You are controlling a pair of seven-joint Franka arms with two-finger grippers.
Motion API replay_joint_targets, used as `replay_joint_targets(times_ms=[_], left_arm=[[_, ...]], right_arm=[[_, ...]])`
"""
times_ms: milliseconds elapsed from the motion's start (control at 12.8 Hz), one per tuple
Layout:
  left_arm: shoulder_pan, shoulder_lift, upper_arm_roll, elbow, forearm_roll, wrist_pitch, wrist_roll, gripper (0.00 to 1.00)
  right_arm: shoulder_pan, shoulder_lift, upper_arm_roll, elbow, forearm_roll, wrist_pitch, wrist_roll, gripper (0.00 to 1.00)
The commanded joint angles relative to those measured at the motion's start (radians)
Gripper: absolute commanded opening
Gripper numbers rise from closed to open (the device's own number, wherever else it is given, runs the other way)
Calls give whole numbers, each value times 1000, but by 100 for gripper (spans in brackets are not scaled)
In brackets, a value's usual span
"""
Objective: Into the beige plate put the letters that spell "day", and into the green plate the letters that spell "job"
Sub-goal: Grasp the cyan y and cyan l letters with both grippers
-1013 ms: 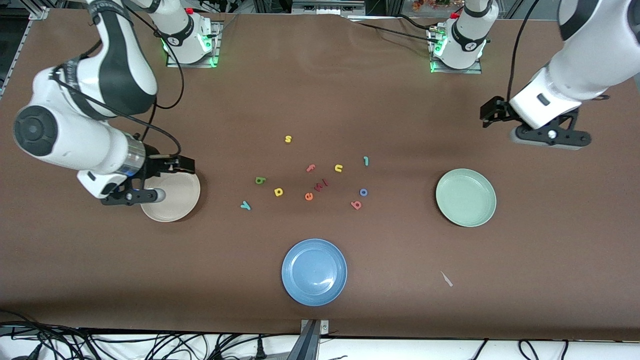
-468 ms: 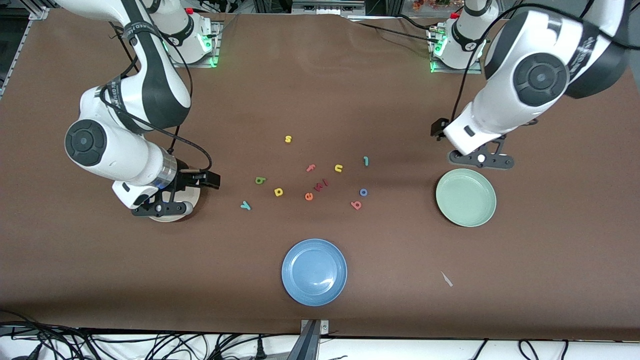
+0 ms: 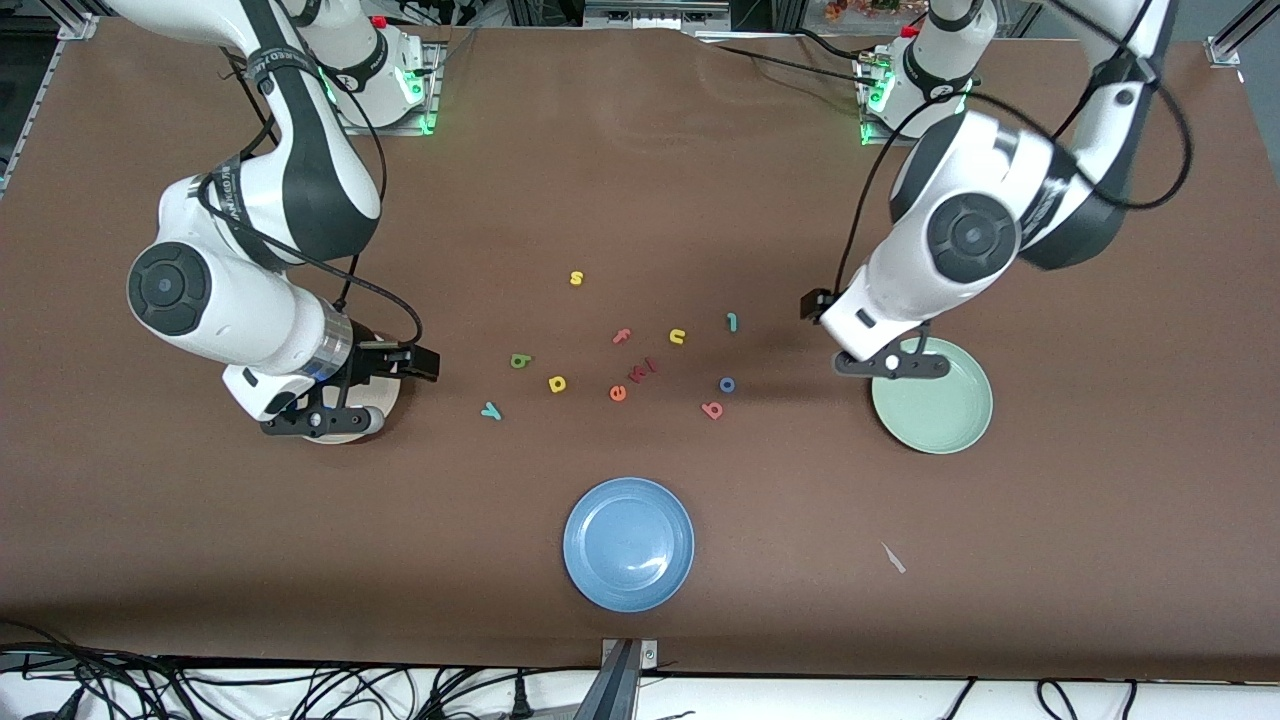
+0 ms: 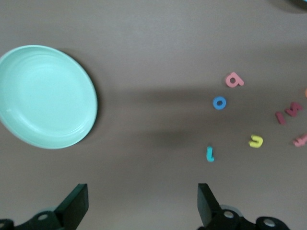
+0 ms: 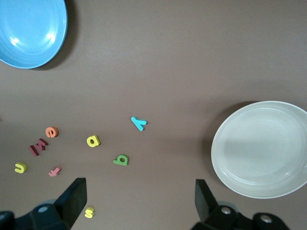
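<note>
The green d (image 3: pixel 520 361), yellow a (image 3: pixel 557 384) and teal y (image 3: pixel 490 410) lie together on the brown table, beside the beige plate (image 5: pixel 261 148). My right gripper (image 3: pixel 320 420) hovers open and empty over that plate, covering most of it in the front view. The teal j (image 3: pixel 732 321), blue o (image 3: pixel 727 384) and red-pink b (image 3: pixel 712 409) lie toward the green plate (image 3: pixel 940 410). My left gripper (image 3: pixel 890 365) hangs open and empty over that plate's rim. The left wrist view shows j (image 4: pixel 209 153), o (image 4: pixel 219 102) and b (image 4: pixel 234 80).
A blue plate (image 3: pixel 628 543) sits nearest the front camera. Other letters lie among the task's ones: yellow s (image 3: pixel 576 278), pink f (image 3: pixel 621 336), yellow u (image 3: pixel 677 337), orange e (image 3: pixel 618 393) and dark red pieces (image 3: pixel 645 368). A small white scrap (image 3: pixel 893 558) lies near the front edge.
The left arm has swung in from its end of the table and lowered to hang well above the green plate's rim. The right arm shifted over the beige plate, then held still. Both grippers stayed open.
</note>
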State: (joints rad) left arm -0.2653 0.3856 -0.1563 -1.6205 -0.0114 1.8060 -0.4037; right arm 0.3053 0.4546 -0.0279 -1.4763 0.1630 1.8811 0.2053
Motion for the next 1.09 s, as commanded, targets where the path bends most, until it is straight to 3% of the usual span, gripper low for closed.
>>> replay_joint_targets(times_ms=[0, 312, 468, 779, 1013], left_arm=[[-31, 64, 7, 11, -15, 73, -56, 100], [-78, 133, 7, -7, -5, 170, -153, 100], [-81, 148, 7, -7, -5, 176, -155, 100], [-95, 170, 6, -41, -15, 194, -220, 100], [-130, 165, 6, -151, -16, 327, -303, 100]], right_arm=[[0, 22, 0, 22, 13, -3, 8, 100], [29, 58, 0, 25, -39, 3, -15, 100], [61, 65, 0, 10, -135, 3, -64, 100], [77, 139, 2, 13, -125, 36, -288, 100], [83, 176, 2, 13, -126, 89, -482, 100]])
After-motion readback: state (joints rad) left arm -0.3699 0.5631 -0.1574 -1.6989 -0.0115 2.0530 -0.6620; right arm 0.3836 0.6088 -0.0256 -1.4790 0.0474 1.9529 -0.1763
